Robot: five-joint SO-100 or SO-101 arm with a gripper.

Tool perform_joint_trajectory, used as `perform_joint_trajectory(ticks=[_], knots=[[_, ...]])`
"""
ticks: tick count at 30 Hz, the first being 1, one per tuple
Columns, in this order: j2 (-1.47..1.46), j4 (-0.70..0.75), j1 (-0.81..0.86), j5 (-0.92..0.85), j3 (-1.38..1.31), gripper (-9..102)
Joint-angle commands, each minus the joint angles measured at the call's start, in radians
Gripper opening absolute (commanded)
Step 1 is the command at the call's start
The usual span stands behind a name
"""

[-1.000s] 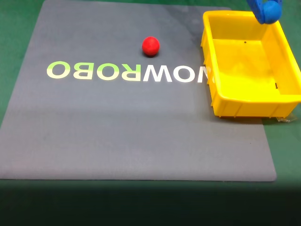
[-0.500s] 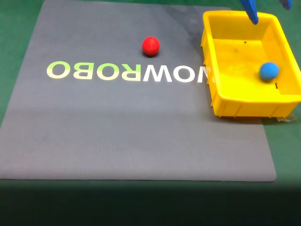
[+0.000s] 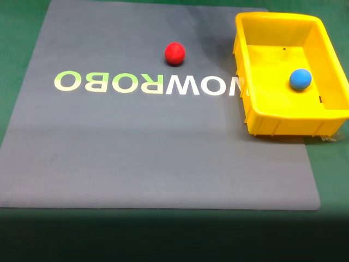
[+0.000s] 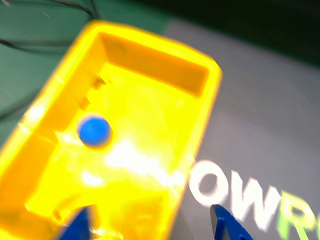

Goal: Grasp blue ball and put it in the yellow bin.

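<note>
The blue ball [image 3: 300, 79] lies inside the yellow bin [image 3: 256, 117], toward its three o'clock wall in the fixed view. In the wrist view the gripper [image 4: 152, 224] hangs above the bin, fingers spread apart, grasping nothing. A red ball [image 3: 175, 53] sits on the grey mat [image 3: 136, 153].

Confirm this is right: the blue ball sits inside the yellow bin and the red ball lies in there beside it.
Not quite. The blue ball is inside the yellow bin, but the fixed view shows the red ball out on the grey mat.
</note>
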Motion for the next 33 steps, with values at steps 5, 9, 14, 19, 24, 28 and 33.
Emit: perform_joint_trajectory(ticks=[5, 9, 14, 19, 24, 28, 33], knots=[[0.408, 0.000, 0.221, -0.060, 0.430, 0], [0.607, 0.011, 0.301, -0.098, 0.658, 0], [0.877, 0.141, 0.334, -0.117, 0.877, 0], [1.058, 0.273, 0.339, -0.098, 1.019, 0], [1.144, 0.374, 0.339, -0.095, 1.089, 0], [1.209, 0.422, 0.353, -0.107, 1.147, 0], [1.210, 0.443, 0.354, -0.109, 1.177, 0]])
